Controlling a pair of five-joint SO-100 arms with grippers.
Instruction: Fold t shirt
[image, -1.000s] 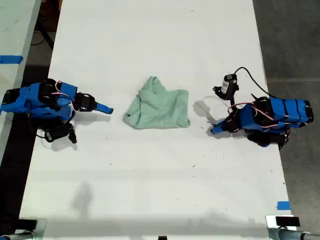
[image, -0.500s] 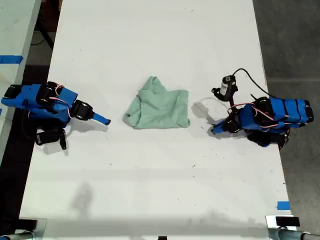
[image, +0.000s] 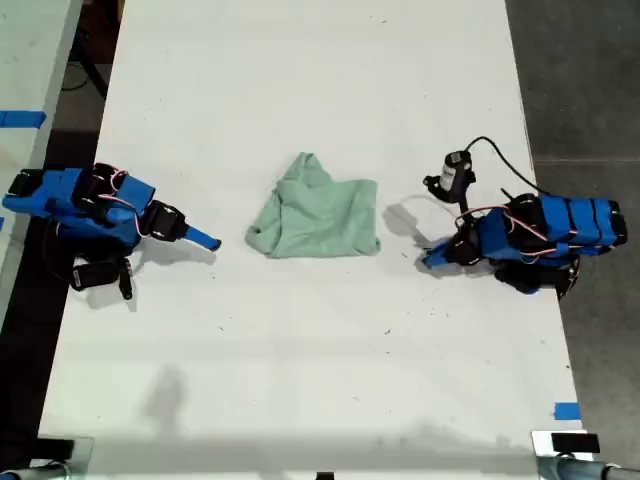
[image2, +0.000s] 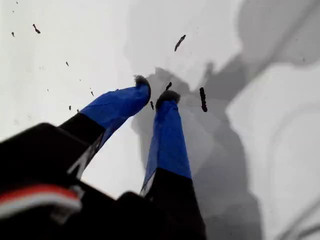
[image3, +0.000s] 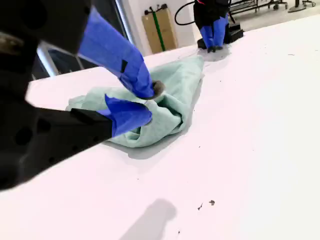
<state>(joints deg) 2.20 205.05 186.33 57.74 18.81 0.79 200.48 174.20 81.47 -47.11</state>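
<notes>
- While the t shirt (image: 318, 220) lies bundled and wrinkled near the middle of the white desk (image: 320, 80), neither arm touches it.
- It is pale mint green, with one peak of cloth pointing toward the top of the exterior view.
- My first end effector (image: 428, 262) sits in the right half of the exterior view, near the shirt's right edge but apart from it, tips pointing down at the desk.
- Seen from the first wrist view, this end effector (image2: 155, 90) has its blue jaws drawn close with only a narrow gap at the tips, holding nothing; dark specks (image2: 202, 99) mark the desk beside them.
- My second end effector (image: 210, 241) is at the exterior view's left, aimed at the shirt and short of its left edge.
- From the second wrist view, its jaws (image3: 149, 102) stand slightly parted and empty, with the shirt (image3: 175, 95) lying beyond them.
</notes>
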